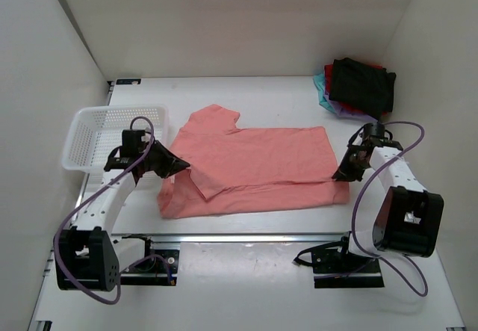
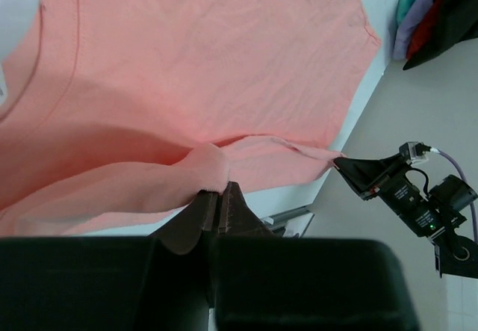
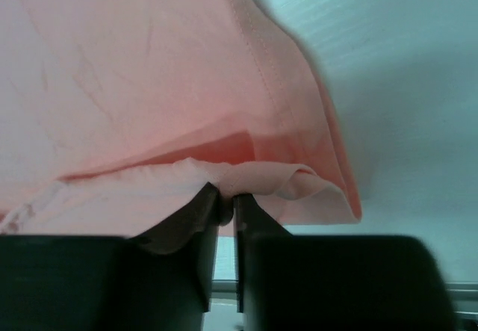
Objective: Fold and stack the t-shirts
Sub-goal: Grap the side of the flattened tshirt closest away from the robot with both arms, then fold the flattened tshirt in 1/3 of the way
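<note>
- White walls [image 1: 224,17] close in a white bench [image 1: 254,96] on three sides, and the two arms rise from its near edge.
- The salmon-pink t-shirt [image 1: 261,163] lies across the middle of the bench between the arms, its long side running left to right.
- Its cloth is lightly wrinkled, and along the near edge a second layer shows under the top one.
- At the far left one part of it juts out toward the back wall; whether this is a sleeve or a shoulder I cannot tell.
- The left end effector [image 2: 220,190] sits at the shirt's near left corner, its fingers pressed together on a raised ridge of pink cloth bunched between the tips.
- The right end effector [image 3: 226,194] sits at the shirt's near right corner, its fingers drawn almost together and pinching the hem.
- In the right wrist view the layers of cloth sag over the fingertips, and the corner curls just beside them.
- A white mesh basket [image 1: 119,111] stands at the left side of the bench, behind the left arm and near the shirt's left end without touching it.
- The folded shirts [image 1: 362,84] are piled in the far right corner, well apart from the pink one.
- A black shirt lies on top of the pile, with red, teal and purple edges showing beneath it on the left and near sides.
</note>
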Controlling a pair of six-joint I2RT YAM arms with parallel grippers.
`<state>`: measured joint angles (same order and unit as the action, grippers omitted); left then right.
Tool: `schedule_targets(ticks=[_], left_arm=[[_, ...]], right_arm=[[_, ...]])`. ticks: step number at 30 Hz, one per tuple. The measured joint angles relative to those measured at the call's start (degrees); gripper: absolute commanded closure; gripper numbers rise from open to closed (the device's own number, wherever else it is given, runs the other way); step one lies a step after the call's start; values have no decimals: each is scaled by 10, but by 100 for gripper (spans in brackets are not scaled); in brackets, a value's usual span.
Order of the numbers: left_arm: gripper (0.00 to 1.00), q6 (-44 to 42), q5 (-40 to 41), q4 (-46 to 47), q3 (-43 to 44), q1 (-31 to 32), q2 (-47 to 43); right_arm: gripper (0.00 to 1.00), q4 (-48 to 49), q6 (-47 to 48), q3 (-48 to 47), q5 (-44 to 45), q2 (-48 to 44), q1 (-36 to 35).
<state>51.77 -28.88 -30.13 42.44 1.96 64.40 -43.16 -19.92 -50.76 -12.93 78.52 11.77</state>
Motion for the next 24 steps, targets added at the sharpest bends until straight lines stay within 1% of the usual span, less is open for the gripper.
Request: schedule_targets(ticks=[1, 3, 4, 5, 6, 7, 8, 12, 14, 16, 17, 21, 24], left_arm=[[84, -2, 0, 3, 2, -3, 9], [85, -2, 0, 12, 6, -5, 22], [83, -2, 0, 20, 9, -6, 28], [79, -1, 0, 25, 13, -7, 33], [75, -1, -1, 33, 19, -7, 40], [65, 0, -2, 40, 25, -7, 47], [67, -1, -2, 48, 32, -7, 54], [66, 2, -6, 75, 62, -8, 81], [66, 1, -7, 83, 72, -7, 86], [68, 0, -9, 84, 77, -6, 86], [71, 0, -10, 85, 79, -5, 86], [73, -7, -15, 79, 76, 19, 85], [74, -10, -20, 76, 51, 43, 72]], right_arm=[[79, 1, -1, -2, 0, 4, 0], [77, -1, 0, -7, 1, 13, 0], [74, -3, 0, -12, 3, 18, 0], [71, -8, -1, -17, 7, 22, -2], [66, -10, -1, -23, 10, 27, -4], [60, -15, -1, -31, 16, 33, -5], [59, -18, -1, -38, 20, 39, -7], [56, -31, 8, -73, 49, 51, -29], [54, -43, 16, -93, 66, 52, -42], [53, -53, 27, -109, 79, 52, -50], [52, -59, 35, -113, 84, 52, -50], [51, -83, 58, -107, 104, 51, -33], [51, -87, 66, -80, 104, 38, -13]])
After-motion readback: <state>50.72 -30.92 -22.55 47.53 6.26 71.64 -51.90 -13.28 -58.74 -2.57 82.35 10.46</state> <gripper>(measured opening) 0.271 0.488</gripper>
